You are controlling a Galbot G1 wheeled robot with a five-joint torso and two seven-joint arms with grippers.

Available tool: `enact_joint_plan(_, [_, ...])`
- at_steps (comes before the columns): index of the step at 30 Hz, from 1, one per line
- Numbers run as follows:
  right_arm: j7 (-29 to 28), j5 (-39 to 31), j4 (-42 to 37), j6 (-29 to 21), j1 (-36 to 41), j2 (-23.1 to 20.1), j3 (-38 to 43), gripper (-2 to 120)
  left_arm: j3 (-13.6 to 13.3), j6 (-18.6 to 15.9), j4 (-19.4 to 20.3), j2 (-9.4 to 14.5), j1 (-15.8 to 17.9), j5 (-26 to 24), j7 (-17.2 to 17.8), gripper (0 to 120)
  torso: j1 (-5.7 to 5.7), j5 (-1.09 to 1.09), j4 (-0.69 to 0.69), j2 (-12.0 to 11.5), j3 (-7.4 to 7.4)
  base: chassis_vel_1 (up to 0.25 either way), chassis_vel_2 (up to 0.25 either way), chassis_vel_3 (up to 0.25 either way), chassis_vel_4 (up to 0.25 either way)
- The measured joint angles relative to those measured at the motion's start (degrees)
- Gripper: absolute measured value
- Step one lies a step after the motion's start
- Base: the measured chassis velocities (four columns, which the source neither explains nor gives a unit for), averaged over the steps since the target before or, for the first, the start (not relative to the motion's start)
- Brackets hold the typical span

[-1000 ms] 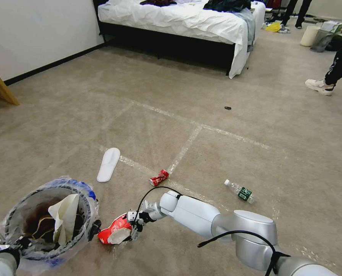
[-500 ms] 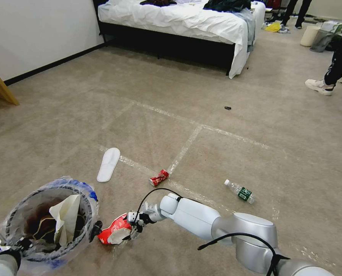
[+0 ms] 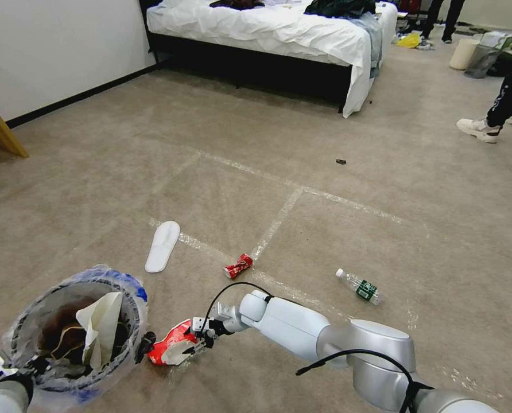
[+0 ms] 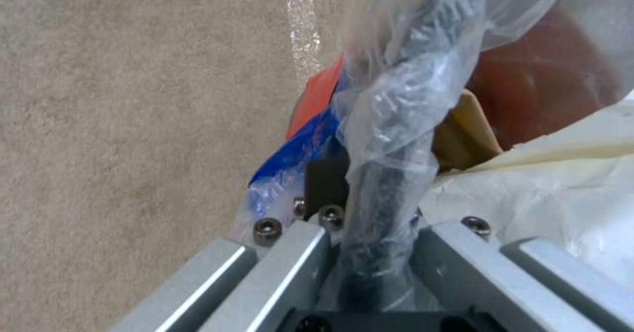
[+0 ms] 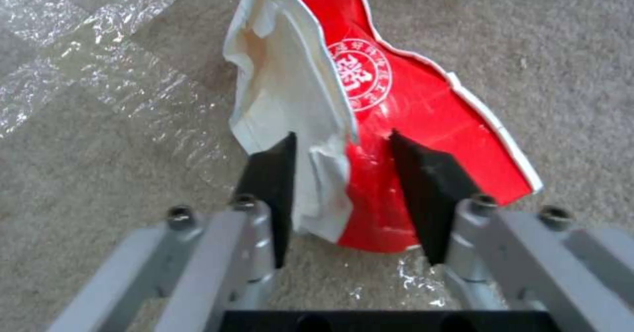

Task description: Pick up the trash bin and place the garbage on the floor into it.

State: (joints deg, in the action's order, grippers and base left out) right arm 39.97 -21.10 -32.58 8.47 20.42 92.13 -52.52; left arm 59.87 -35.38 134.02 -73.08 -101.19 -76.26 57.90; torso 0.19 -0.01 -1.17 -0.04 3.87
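Note:
The trash bin (image 3: 131,293), a round bin lined with a clear, blue-edged bag, hangs at the lower left. Folded white paper (image 3: 98,327) and brown paper (image 3: 58,338) lie inside. My left gripper (image 3: 12,373) is shut on its rim (image 4: 390,138). My right gripper (image 3: 194,338) reaches low beside the bin. Its fingers (image 5: 423,188) are closing on the end of a crushed red-and-white paper cup (image 5: 409,104) just over the floor (image 3: 325,143). More garbage lies farther out: a crushed red can (image 3: 238,266) and a green-labelled bottle (image 3: 359,285).
A white slipper (image 3: 162,245) lies on the carpet left of the can, by a tape line (image 3: 279,218). A small dark scrap (image 3: 341,162) sits farther off. A bed (image 3: 267,28) stands at the back. A person's legs (image 3: 505,97) are at the right edge.
The cup has hardly changed shape or place between my right fingers. The bin has hardly moved. The person's far foot has come further into view at the right.

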Motion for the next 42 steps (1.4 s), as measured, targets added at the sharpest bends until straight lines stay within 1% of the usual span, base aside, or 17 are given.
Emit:
enact_joint_plan(5, [-0.1, 0.0, 0.0, -0.1, 0.2, 0.0, 0.0, 30, -0.1, 0.0, 0.0, 0.1, 0.0, 0.0, 0.0, 0, 0.00, 0.00, 0.00, 0.0, 0.00, 0.000, 0.000, 0.000, 0.000])
enact_joint_plan(6, [-0.1, 0.0, 0.1, -0.1, 0.2, 0.0, 0.0, 28, -0.1, 0.0, 0.0, 0.1, 0.0, 0.0, 0.0, 0, 0.00, 0.00, 0.00, 0.0, 0.00, 0.000, 0.000, 0.000, 0.000])
enact_joint_plan(7, [-0.1, 0.0, 0.2, -0.1, 0.2, 0.0, 0.0, 22, -0.2, 0.0, 0.0, 0.2, 0.1, 0.0, -0.1, 0, 0.00, 0.00, 0.00, 0.0, 0.00, 0.000, 0.000, 0.000, 0.000])
enact_joint_plan(12, [0.0, 0.0, 0.4, -0.1, 0.2, 0.0, 0.1, 18, -0.4, 0.0, -0.1, 0.2, 0.2, 0.0, -0.1, 0, 0.00, 0.00, 0.00, 0.0, 0.00, 0.000, 0.000, 0.000, 0.000])
enact_joint_plan(17, [0.1, 0.0, 0.6, -0.2, 0.2, 0.0, 0.3, 19, -0.6, 0.1, -0.4, 0.2, 0.4, 0.2, -0.2, 0, 0.00, 0.00, 0.00, 0.0, 0.00, 0.000, 0.000, 0.000, 0.000])
enact_joint_plan(19, [0.2, 0.0, 0.6, -0.2, 0.2, 0.0, 0.3, 16, -0.6, 0.1, -0.5, 0.3, 0.4, 0.3, -0.2, 0, 0.00, 0.00, 0.00, 0.0, 0.00, 0.000, 0.000, 0.000, 0.000])
enact_joint_plan(20, [0.3, 0.0, 0.6, -0.3, 0.2, 0.0, 0.4, 14, -0.7, 0.2, -0.6, 0.4, 0.5, 0.3, -0.2, 0, 0.00, 0.00, 0.00, 0.0, 0.00, 0.000, 0.000, 0.000, 0.000])
enact_joint_plan(21, [0.4, 0.0, 0.6, -0.3, 0.2, 0.0, 0.5, 9, -0.7, 0.2, -0.7, 0.5, 0.5, 0.3, -0.2, 0, 0.00, 0.00, 0.00, 0.0, 0.00, 0.000, 0.000, 0.000, 0.000])
enact_joint_plan(23, [0.5, 0.0, 0.6, -0.3, 0.2, 0.0, 0.6, 7, -0.7, 0.2, -0.8, 0.5, 0.6, 0.3, -0.3, 0, 0.00, 0.00, 0.00, 0.0, 0.00, 0.000, 0.000, 0.000, 0.000])
enact_joint_plan(24, [0.5, 0.0, 0.5, -0.3, 0.2, 0.0, 0.8, 2, -0.7, 0.2, -0.9, 0.7, 0.7, 0.3, -0.3, 0, 0.00, 0.00, 0.00, 0.0, 0.00, 0.000, 0.000, 0.000, 0.000])
enact_joint_plan(25, [0.5, 0.0, 0.4, -0.3, 0.2, 0.0, 1.0, 1, -0.7, 0.2, -1.0, 0.8, 0.8, 0.3, -0.3, 0, 0.00, 0.00, 0.00, 0.0, 0.00, 0.000, 0.000, 0.000, 0.000])
enact_joint_plan(38, [1.1, -1.4, -0.6, -0.3, -2.0, 0.0, 4.0, 0, -1.0, 0.3, -2.6, 2.3, 1.9, -0.6, -0.2, 0, 0.00, -0.01, 0.00, 0.0, 0.00, 0.000, 0.000, 0.000, 0.000])
enact_joint_plan(42, [1.6, -0.7, -2.5, 0.6, -3.5, 0.0, 7.9, 0, -1.1, 0.3, -3.2, 2.7, 2.5, -0.9, -0.1, 0, 0.00, -0.01, 0.00, 0.0, 0.01, 0.000, 0.000, 0.000, 0.000])
